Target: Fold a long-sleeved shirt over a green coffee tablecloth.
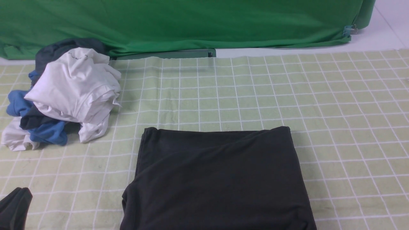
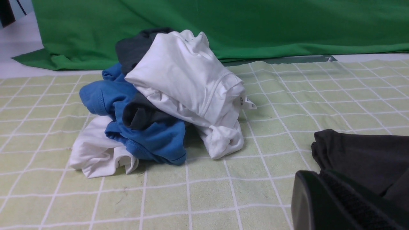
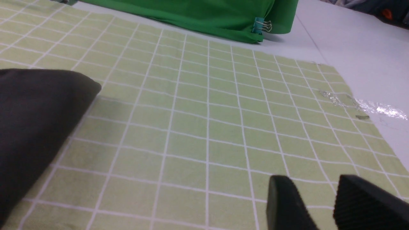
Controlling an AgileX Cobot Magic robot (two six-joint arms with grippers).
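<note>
Long-sleeved black cotton shirt (image 1: 217, 179), one, lay folded near on the pale green checked tablecloth (image 1: 335, 121); open room right. Left gripper (image 2: 338, 204) jaws pressed together; right gripper (image 3: 322, 204) jaws spread, empty.

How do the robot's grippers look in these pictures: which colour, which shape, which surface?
Both are matte black. The right gripper shows two blunt, rounded fingers, one with a finely ribbed pad. The left gripper shows a smooth rounded finger beside a ribbed pad; the front view catches only its dark tip. No cables or markings are visible.
</note>
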